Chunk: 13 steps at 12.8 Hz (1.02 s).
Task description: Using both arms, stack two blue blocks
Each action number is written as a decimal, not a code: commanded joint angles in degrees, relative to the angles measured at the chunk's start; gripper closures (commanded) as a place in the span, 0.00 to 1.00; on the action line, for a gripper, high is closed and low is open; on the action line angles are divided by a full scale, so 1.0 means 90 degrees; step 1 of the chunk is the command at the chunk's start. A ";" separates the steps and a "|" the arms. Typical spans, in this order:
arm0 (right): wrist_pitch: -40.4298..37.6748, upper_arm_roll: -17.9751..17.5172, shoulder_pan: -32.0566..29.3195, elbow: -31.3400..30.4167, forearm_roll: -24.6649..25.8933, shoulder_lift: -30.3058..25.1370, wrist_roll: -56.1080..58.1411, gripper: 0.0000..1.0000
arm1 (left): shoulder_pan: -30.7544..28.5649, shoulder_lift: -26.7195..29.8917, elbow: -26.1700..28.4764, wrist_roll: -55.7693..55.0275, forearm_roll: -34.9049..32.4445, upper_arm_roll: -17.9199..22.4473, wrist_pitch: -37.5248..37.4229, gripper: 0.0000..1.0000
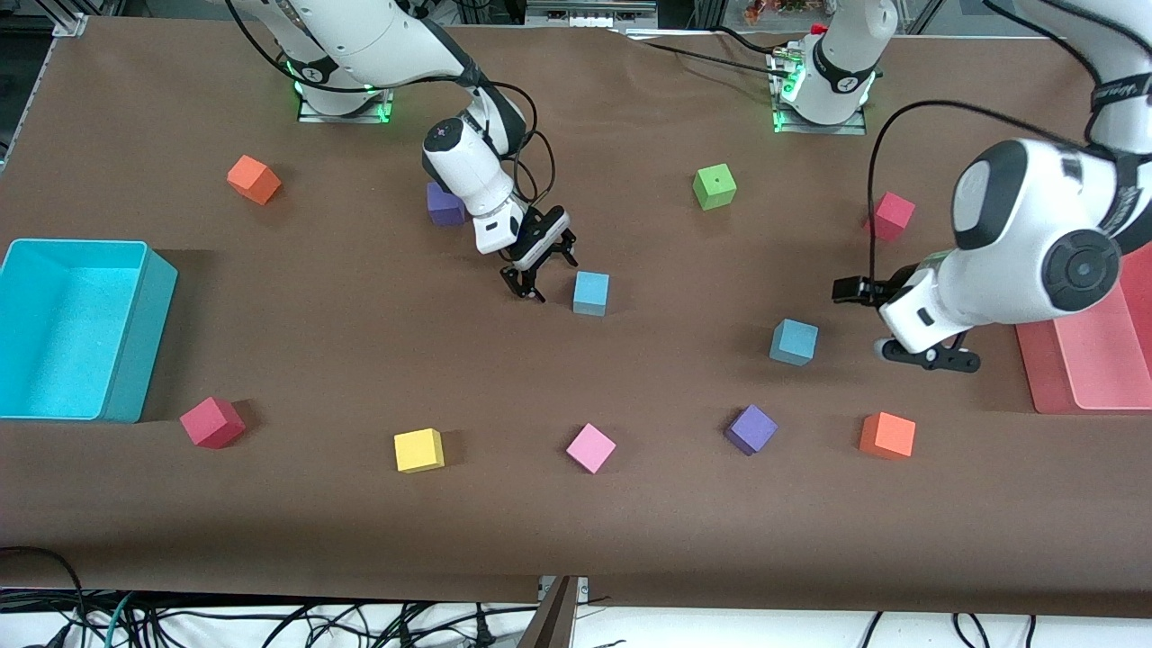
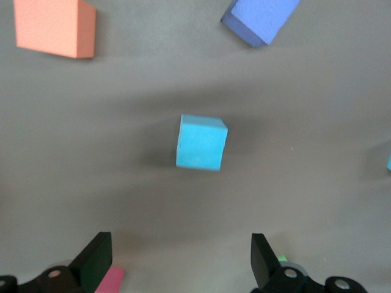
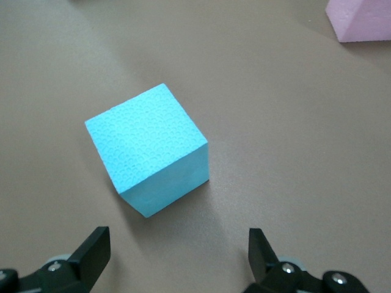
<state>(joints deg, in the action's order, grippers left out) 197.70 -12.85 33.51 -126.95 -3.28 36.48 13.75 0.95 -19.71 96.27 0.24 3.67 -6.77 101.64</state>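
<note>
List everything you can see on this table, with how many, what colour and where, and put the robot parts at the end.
blue blocks: two, sky blue, mid-table; one beside the right gripper, one beside the left gripper, nearer the camera
purple blocks: two; one partly hidden by the right arm, one in the near row
orange blocks: two; one toward the right arm's end, one near row
red blocks: two; one by the bin, one toward the left arm's end
yellow block: one, near row
pink block: one, near row
green block: one, near the left arm's base
bin: one, turquoise, right arm's end
tray: one, red-pink, left arm's end
right gripper: open, low
left gripper: open, raised
</note>
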 commanded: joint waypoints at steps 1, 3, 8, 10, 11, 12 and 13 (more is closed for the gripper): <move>0.0084 -0.0057 -0.0304 0.0043 0.0558 0.0127 0.0074 0.00 | 0.0108 -0.0125 0.0502 0.0032 0.0109 0.0030 0.0939 0.00; 0.0084 -0.0057 -0.0334 0.0169 0.0677 0.0253 0.0073 0.00 | 0.0148 -0.0144 0.0796 -0.0074 0.0100 0.0030 0.1351 0.00; 0.0084 -0.0057 -0.0334 0.0492 0.0872 0.0488 0.0074 0.00 | 0.0411 -0.0213 0.1557 -0.0358 -0.0027 0.0040 0.2433 0.00; 0.0084 -0.0057 -0.0344 0.0492 0.1018 0.0507 0.0074 0.00 | 0.0402 -0.0281 0.1773 -0.0339 -0.0056 0.0040 0.2854 0.00; 0.0084 -0.0047 -0.0354 0.0492 0.1125 0.0517 0.0074 0.00 | 0.0412 -0.0349 0.1899 -0.0348 -0.0144 0.0040 0.3166 0.00; 0.0084 -0.0057 -0.0373 0.0492 0.1145 0.0517 0.0074 0.00 | 0.0421 -0.0359 0.1959 -0.0348 -0.0193 0.0040 0.3285 0.00; 0.0084 -0.0057 -0.0373 0.0492 0.1146 0.0517 0.0074 0.00 | 0.0421 -0.0379 0.2017 -0.0348 -0.0203 0.0040 0.3315 0.00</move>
<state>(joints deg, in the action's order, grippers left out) 197.71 -12.74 31.03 -123.35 5.73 40.20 13.88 4.24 -23.14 113.09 -2.14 3.23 -6.77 129.60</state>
